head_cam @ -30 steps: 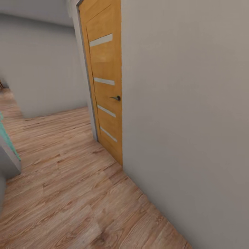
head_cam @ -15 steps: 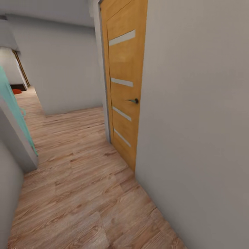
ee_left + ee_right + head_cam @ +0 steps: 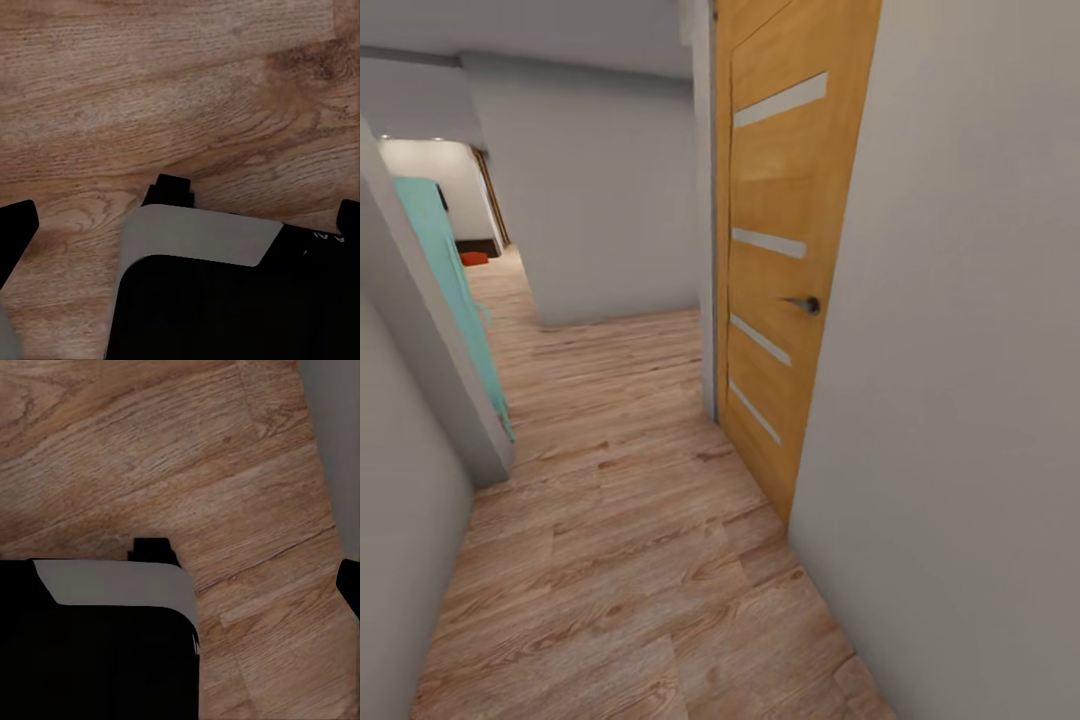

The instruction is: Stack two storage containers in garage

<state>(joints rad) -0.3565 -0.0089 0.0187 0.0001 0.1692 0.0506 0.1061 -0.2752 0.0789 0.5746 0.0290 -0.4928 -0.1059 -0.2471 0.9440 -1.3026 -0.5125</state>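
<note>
No legible text, label, brand, number or sign is present. In the left wrist view, small pale marks stand on the black robot body (image 3: 327, 237) near the frame edge; they are too small and cropped to read.

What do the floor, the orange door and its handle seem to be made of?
Floor: light wood planks or laminate, matte; grain lines and plank seams show. Door: honey-coloured wood or veneer with a faint grain, set with pale strips, maybe frosted glass. Handle: dark, slightly shiny, probably metal; too small to be sure.
</note>
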